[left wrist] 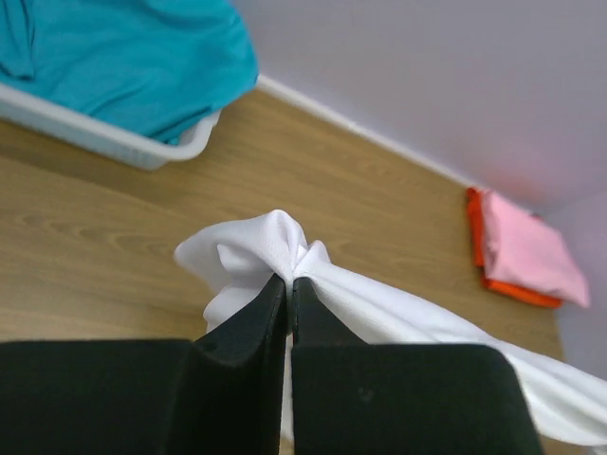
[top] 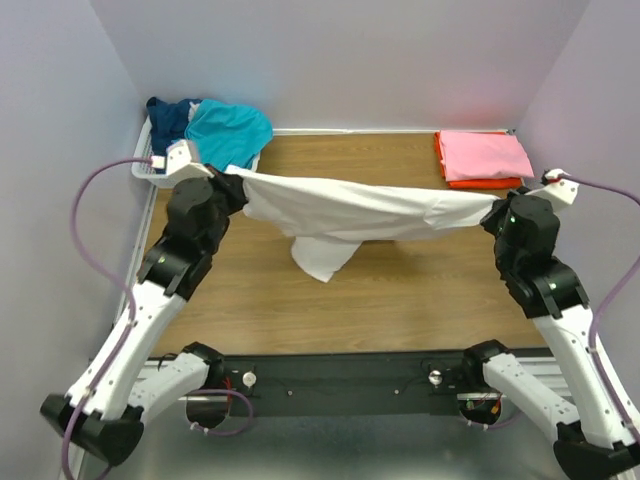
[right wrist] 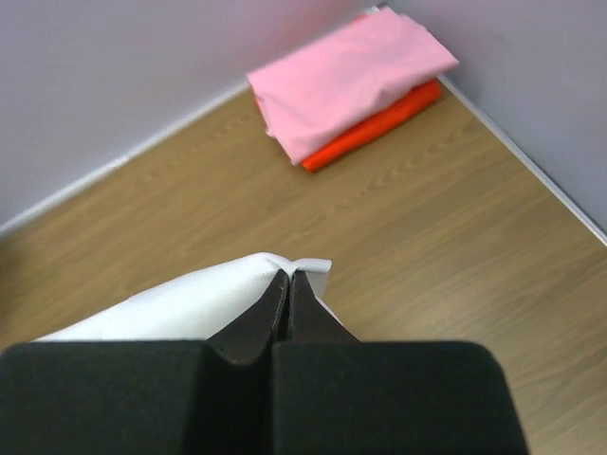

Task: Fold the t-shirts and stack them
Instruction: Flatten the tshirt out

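Your left jaws, nearest in view, are closed on a bunched corner of the white shirt, and your right jaws are closed on its other end. It hangs stretched between them above the surface, with one part drooping in the middle; I cannot tell if that part touches the wood. By my judgement two shirts are finished: the pink shirt lies folded on the orange shirt in the far right corner. The teal shirt and navy shirt lie in the basket, unfolded. Whether you grip hem or shoulders is hard to see.
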You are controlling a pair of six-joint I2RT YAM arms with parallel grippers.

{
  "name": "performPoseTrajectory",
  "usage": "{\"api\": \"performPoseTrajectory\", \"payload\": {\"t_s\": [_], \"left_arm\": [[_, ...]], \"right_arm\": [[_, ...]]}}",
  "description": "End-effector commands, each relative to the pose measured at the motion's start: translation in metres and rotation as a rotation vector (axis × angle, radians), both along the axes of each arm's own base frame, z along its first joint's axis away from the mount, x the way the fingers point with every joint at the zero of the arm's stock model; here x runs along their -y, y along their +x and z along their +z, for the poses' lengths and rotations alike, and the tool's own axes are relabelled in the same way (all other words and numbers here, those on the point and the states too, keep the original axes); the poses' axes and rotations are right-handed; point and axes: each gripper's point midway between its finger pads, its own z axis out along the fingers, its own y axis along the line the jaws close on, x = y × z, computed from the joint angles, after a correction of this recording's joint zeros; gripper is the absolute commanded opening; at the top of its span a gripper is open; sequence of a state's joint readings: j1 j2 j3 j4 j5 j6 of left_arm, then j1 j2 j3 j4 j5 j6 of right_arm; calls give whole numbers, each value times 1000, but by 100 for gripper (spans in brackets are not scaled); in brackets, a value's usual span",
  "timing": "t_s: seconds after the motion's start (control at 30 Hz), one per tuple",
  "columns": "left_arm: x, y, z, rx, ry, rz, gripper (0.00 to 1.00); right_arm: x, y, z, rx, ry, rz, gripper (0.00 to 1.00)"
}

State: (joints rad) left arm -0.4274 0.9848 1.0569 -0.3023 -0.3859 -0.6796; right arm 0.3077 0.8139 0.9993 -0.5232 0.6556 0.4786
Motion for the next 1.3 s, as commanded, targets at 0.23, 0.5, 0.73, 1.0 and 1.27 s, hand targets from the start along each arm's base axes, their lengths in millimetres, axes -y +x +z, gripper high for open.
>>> {"api": "performPoseTrajectory", "payload": {"t_s": [0.23, 0.5, 0.73, 1.0, 1.27], "left_arm": [[-18, -37, 64, 178, -36, -8, 10], [26, 48, -35, -90, 108, -97, 21], [61, 110, -155, -398, 171, -221, 81], [61, 42, -175, -421, 122, -265, 98], [112, -78, -248, -614, 25, -465, 96]], "right_arm": [[-7, -31, 41, 122, 44, 113, 1], [-3, 11, -32, -136, -54, 9, 1], [-11, 43, -122, -408, -122, -28, 1], [-9, 37, -154, -479, -129, -38, 1], [-15, 30, -171, -507, -110, 3, 1]]}}
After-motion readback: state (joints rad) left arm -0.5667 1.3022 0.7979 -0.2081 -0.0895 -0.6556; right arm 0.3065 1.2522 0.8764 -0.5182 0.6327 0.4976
